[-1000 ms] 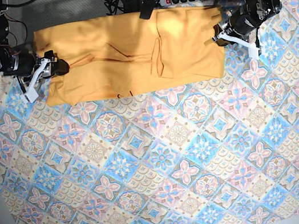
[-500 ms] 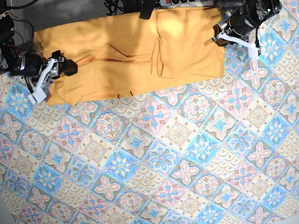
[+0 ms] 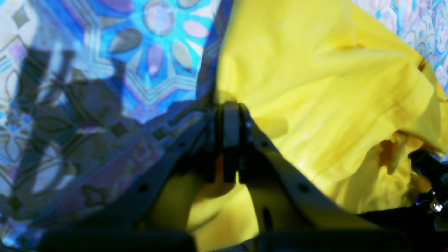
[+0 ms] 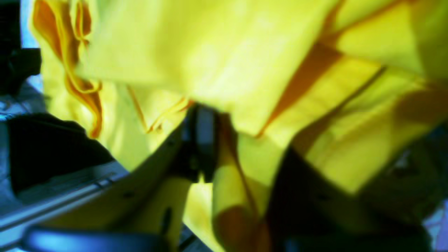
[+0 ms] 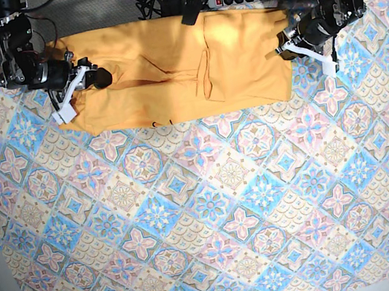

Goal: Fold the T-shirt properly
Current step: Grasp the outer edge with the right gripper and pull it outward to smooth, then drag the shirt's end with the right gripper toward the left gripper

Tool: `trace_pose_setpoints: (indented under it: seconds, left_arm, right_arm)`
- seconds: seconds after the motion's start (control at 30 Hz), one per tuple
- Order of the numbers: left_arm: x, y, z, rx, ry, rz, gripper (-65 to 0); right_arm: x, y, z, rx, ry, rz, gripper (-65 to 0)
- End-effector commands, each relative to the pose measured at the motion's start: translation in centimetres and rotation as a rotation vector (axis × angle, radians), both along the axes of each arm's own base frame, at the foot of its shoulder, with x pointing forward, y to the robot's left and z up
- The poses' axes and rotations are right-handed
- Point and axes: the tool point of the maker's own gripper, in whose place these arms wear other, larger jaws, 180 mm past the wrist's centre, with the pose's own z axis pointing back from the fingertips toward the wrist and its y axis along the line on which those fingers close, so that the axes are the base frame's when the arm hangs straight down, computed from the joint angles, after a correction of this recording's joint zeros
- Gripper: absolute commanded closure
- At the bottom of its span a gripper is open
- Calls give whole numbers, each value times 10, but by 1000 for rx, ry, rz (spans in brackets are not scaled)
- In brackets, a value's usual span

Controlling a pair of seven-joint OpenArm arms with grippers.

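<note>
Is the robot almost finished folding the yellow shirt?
Not yet. The T-shirt already lies as a wide folded band along the far edge of the tablecloth. The left gripper and the right gripper each pinch one end of it. Folding those ends toward the middle looks left.

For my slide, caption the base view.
Both hands, right hand and left hand, grip opposite ends of the T-shirt.

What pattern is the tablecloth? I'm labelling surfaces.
The tablecloth has blue-and-pink floral diamond tiles on cream, clearest in the base view.
</note>
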Motion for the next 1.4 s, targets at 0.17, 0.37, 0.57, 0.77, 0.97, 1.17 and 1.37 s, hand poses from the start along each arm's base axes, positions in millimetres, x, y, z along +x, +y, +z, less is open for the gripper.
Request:
trace_pose_setpoints:
  seconds: [0.17, 0.37, 0.57, 0.77, 0.97, 1.17, 1.37]
  left_arm:
    - [6, 1, 6, 0, -27, -4, 0]
    - [7, 0, 7, -7, -30, -1, 0]
    - [11, -17, 7, -48, -42, 11, 0]
    - [23, -52, 10, -99, -64, -59, 0]
    - [30, -81, 12, -138, -74, -121, 0]
    - [44, -100, 8, -173, -72, -141, 0]
    - [50, -111, 1, -200, -58, -127, 0]
  right_arm:
    - [-3, -8, -3, -40, 26, 34, -1]
    - [0, -11, -1, -41, 18, 22, -1]
    - [10, -36, 5, -68, -2, -44, -1]
    - [36, -47, 17, -81, -38, -57, -1]
    - [60, -64, 29, -120, -88, -50, -1]
    - [82, -83, 43, -163, -132, -48, -1]
    - [91, -96, 54, -197, -153, -32, -1]
